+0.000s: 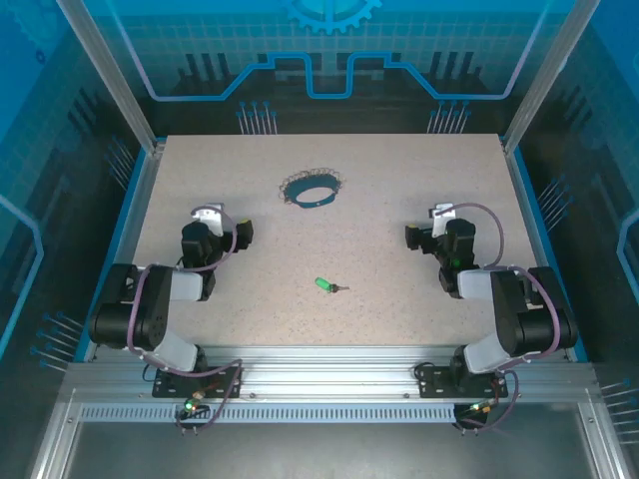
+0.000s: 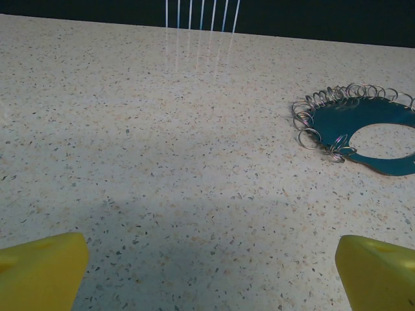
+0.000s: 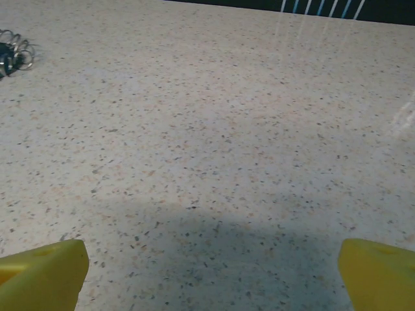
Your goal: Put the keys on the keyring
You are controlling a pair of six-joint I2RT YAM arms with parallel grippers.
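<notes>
Key [image 1: 324, 286]: green head, short silvery blade, flat on the desk [image 1: 399, 180], about midway between the two arms.
Key axis: roughly across the desk, head toward the left arm's side, blade toward the right's.
Key from jaws: inward of both pairs and nearer the bases than either; my guess is that either arm must draw back and turn in.
Nearer arm: too close to call.
Left jaws: spread wide, nothing held; yellow fingertips [image 2: 39, 272] over bare desk.
Right jaws: likewise wide and empty; fingertips [image 3: 39, 275] over bare desk.
Keyring [image 1: 315, 203]: farther out, well apart from the key; teal loop lying flat, chain [image 2: 311, 113] of small rings along its edge.
Writing: none legible.
</notes>
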